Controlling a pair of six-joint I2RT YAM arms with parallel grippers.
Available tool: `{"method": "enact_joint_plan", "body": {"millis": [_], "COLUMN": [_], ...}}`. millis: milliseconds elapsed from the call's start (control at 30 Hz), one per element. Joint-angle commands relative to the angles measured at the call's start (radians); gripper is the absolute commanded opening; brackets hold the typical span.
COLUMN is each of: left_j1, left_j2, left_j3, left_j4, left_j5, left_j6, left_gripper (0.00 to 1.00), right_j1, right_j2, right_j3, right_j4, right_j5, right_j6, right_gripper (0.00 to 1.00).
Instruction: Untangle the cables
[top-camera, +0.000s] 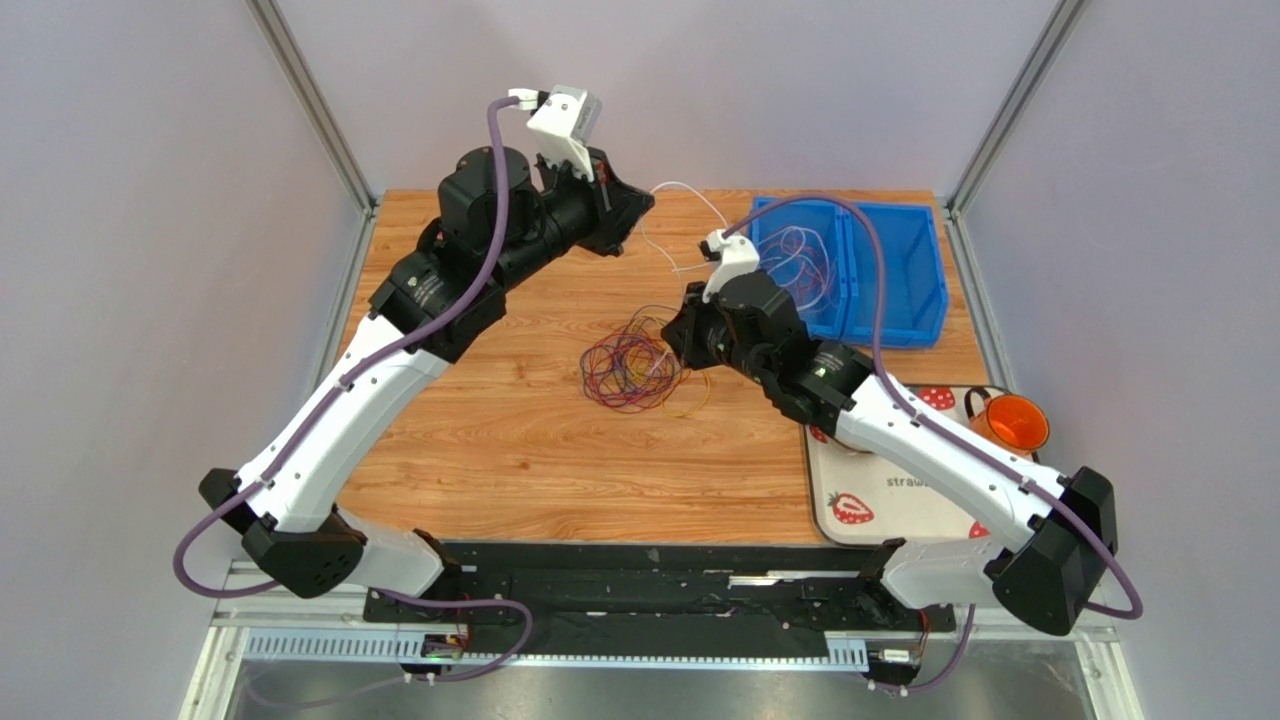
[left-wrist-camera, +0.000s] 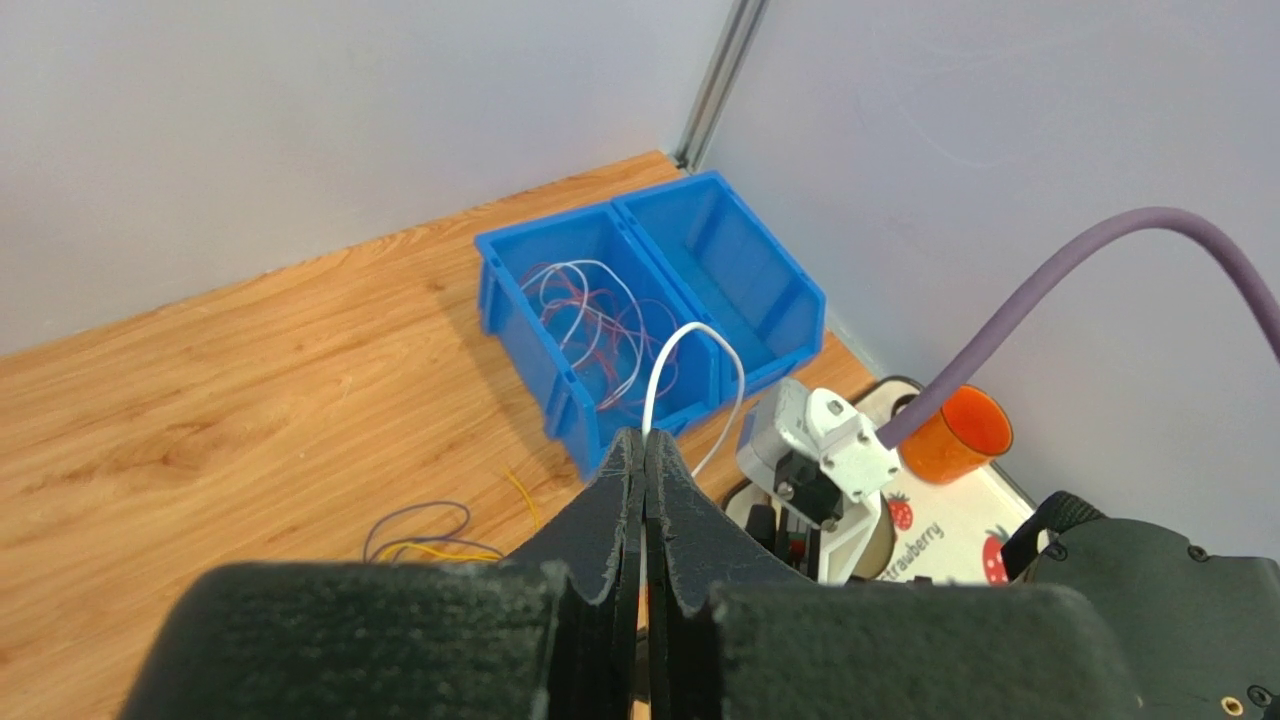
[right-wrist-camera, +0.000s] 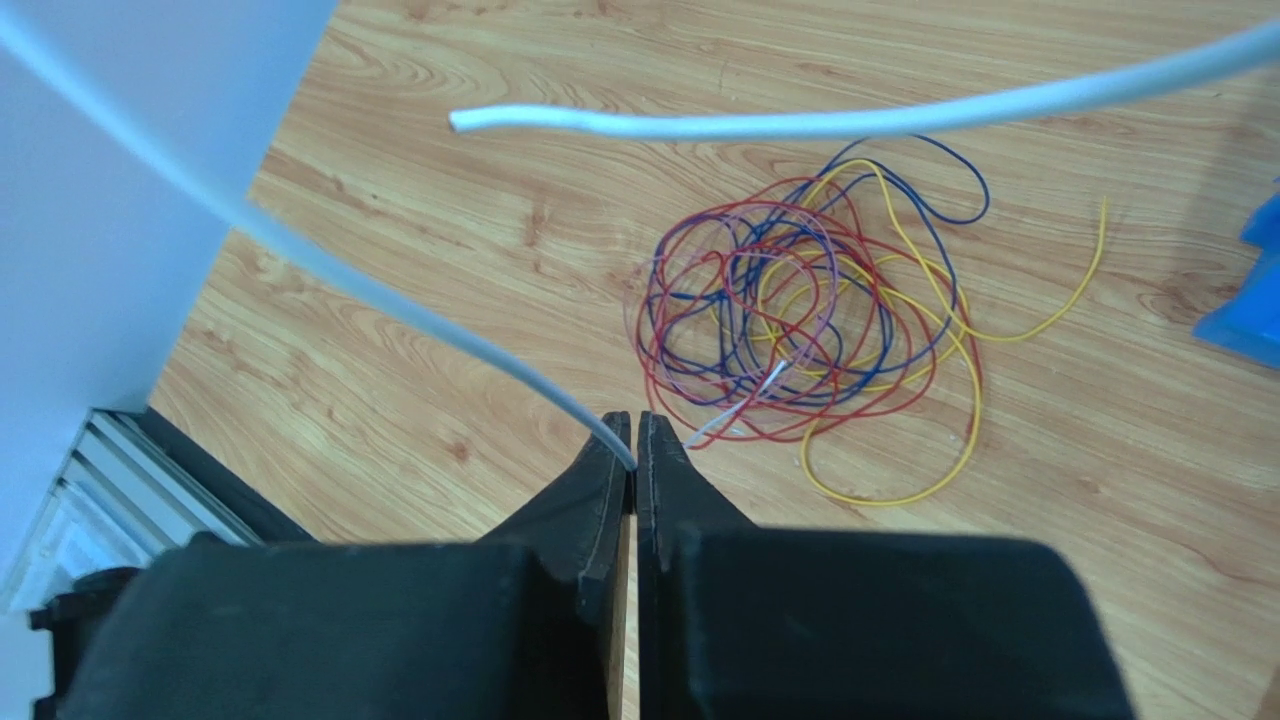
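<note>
A tangle of red, purple and yellow cables (top-camera: 631, 368) lies mid-table, and it fills the centre of the right wrist view (right-wrist-camera: 812, 323). One white cable (top-camera: 688, 191) arcs through the air between both grippers. My left gripper (top-camera: 637, 210), raised at the back, is shut on one part of it (left-wrist-camera: 646, 444); the white cable (left-wrist-camera: 694, 342) loops up out of its tips. My right gripper (top-camera: 679, 333), just right of the tangle, is shut on another part of the white cable (right-wrist-camera: 451, 330) at its tips (right-wrist-camera: 633, 444). A loose white end (right-wrist-camera: 466, 120) hangs free.
A blue two-compartment bin (top-camera: 911, 318) stands at the back right, and its left compartment holds more thin cables (left-wrist-camera: 601, 323). A strawberry-print tray (top-camera: 887, 503) with an orange cup (top-camera: 1016, 423) lies at the right front. Grey walls and frame posts enclose the table.
</note>
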Motion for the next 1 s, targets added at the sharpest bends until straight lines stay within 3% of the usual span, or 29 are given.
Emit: {"method": "enact_joint_plan", "body": {"millis": [0, 167, 200, 233, 267, 333, 367, 633, 967], "left_j1": [-0.003, 0.053, 0.085, 0.099, 0.112, 0.124, 0.124, 0.123, 0.123], "left_j2": [-0.039, 0.021, 0.057, 0.078, 0.097, 0.148, 0.174, 0.211, 0.230], "left_j3": [-0.004, 0.004, 0.001, -0.004, -0.022, -0.050, -0.092, -0.378, -0.630], "left_j4": [0.004, -0.067, -0.075, -0.081, -0.082, -0.070, -0.040, 0.157, 0.373], "left_j5": [-0.082, -0.129, -0.091, -0.067, -0.044, -0.003, 0.006, 0.072, 0.094], "left_j6": [0.031, -0.018, -0.049, -0.061, -0.069, -0.077, -0.075, -0.141, -0.112], "left_gripper": [0.00, 0.01, 0.08, 0.28, 0.37, 0.50, 0.52, 0.54, 0.51], "right_j1": [0.009, 0.011, 0.013, 0.011, 0.011, 0.011, 0.011, 0.011, -0.101], "right_j2": [-0.053, -0.153, -0.168, -0.190, -0.196, -0.194, -0.188, -0.070, 0.036], "right_j3": [0.060, 0.197, 0.231, 0.264, 0.351, 0.440, 0.478, 0.814, 0.867], "right_j4": [0.015, -0.117, -0.137, -0.154, -0.192, -0.246, -0.258, -0.333, -0.339], "right_j5": [0.019, 0.015, 0.018, 0.019, 0.019, 0.016, 0.015, 0.061, 0.099], "right_j6": [-0.013, -0.013, -0.016, -0.023, -0.028, -0.049, -0.060, -0.171, -0.211], "right_gripper": [0.00, 0.00, 0.00, 0.00, 0.00, 0.00, 0.00, 0.00, 0.00]}}
